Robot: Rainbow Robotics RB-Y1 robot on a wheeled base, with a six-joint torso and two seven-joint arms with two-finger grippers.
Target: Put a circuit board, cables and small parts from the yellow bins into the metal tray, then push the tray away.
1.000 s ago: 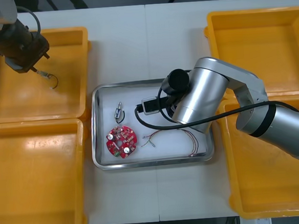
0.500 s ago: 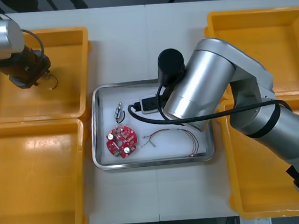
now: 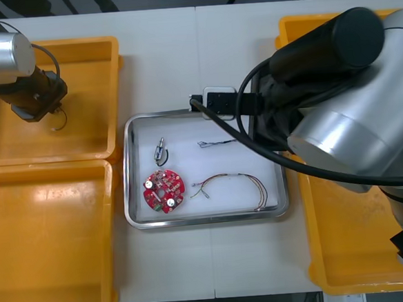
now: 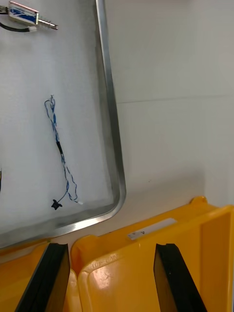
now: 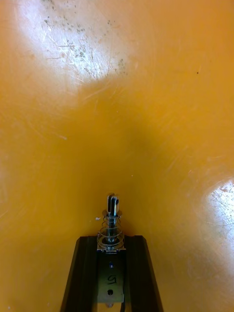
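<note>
In the far left yellow bin [image 3: 88,69] my left gripper [image 3: 41,107] is down near the floor. Its fingers [image 5: 86,273] are shut on a small metal part [image 5: 111,222], whose spring and pin stick out past the tips. A thin black wire [image 3: 60,123] curls beside it. The metal tray [image 3: 129,197] holds a round red circuit board [image 3: 164,191], another small metal part [image 3: 160,151], a red and yellow cable [image 3: 237,183] and a twisted blue and white cable [image 4: 62,158]. My right gripper [image 4: 112,278] is open with nothing between its fingers, above the yellow bin rim [image 4: 146,253] just off the tray's corner.
The bulky right arm [image 3: 337,114] hangs over the tray's right edge and the right bins. Near left bin [image 3: 48,238], far right bin [image 3: 346,37] and near right bin [image 3: 347,258] flank the tray. Bare table [image 3: 195,55] lies beyond the tray.
My left gripper has shut on the small metal part in the far left bin. The right arm has pulled up and back to the right, uncovering the blue and white cable in the tray.
</note>
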